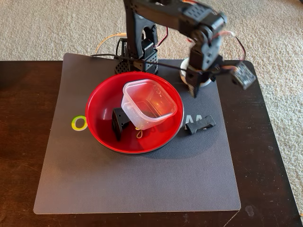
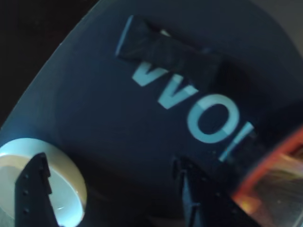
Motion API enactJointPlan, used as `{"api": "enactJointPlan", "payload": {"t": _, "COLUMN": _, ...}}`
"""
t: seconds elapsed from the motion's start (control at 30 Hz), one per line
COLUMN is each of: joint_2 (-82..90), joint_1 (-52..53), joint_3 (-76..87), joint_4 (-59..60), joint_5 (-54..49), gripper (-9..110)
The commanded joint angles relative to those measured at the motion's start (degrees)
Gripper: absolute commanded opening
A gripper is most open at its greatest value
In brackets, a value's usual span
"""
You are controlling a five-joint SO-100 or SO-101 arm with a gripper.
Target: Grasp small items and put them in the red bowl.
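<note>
The red bowl (image 1: 97, 111) sits in the middle of a grey mat (image 1: 142, 189) on a dark table (image 1: 23, 142). Inside it, in the fixed view, the clear tub (image 1: 149, 103) lies tilted toward the bowl's right side, the bracket (image 1: 119, 122) stands at the lower left of the tub, and a bit of the yellow clip (image 1: 140, 134) shows just under the tub's near edge. The ribbed piece (image 1: 200, 125) lies flat on the mat just right of the bowl, not touching it.

The arm reaches out to the right of its base, and the gripper (image 1: 195, 90) hangs above the mat's far right edge, over the white dish (image 1: 206, 82), which is mostly hidden behind it there.

In the wrist view the jaws stand apart with nothing between them; the left finger (image 2: 33, 194) overlaps the dish (image 2: 66, 184) at the lower left, the right finger (image 2: 194, 194) lies over bare mat. The ribbed piece (image 2: 168, 52) lies further up across the mat's white lettering (image 2: 203, 113), blurred, and the bowl's rim (image 2: 265, 172) shows at the lower right corner.
</note>
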Motion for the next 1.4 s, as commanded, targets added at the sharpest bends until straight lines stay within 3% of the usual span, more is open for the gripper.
{"api": "enactJointPlan", "payload": {"t": 0.0, "joint_2": -4.2, "joint_1": -4.1, "joint_3": 1.9, "joint_4": -4.7, "joint_5": 0.6, "gripper": 34}}
{"api": "enactJointPlan", "payload": {"t": 0.47, "joint_2": 1.8, "joint_1": -14.9, "joint_3": 18.2, "joint_4": -10.6, "joint_5": 5.6, "gripper": 34}}
{"api": "enactJointPlan", "payload": {"t": 0.87, "joint_2": 14.2, "joint_1": -4.1, "joint_3": 15.8, "joint_4": -12.7, "joint_5": 9.2, "gripper": 35}}
{"api": "enactJointPlan", "payload": {"t": 1.13, "joint_2": 22.1, "joint_1": -13.2, "joint_3": 18.2, "joint_4": -12.6, "joint_5": 7.8, "gripper": 36}}
{"api": "enactJointPlan", "payload": {"t": 1.37, "joint_2": 16.5, "joint_1": -20.5, "joint_3": 19.0, "joint_4": -10.5, "joint_5": 7.7, "gripper": 35}}
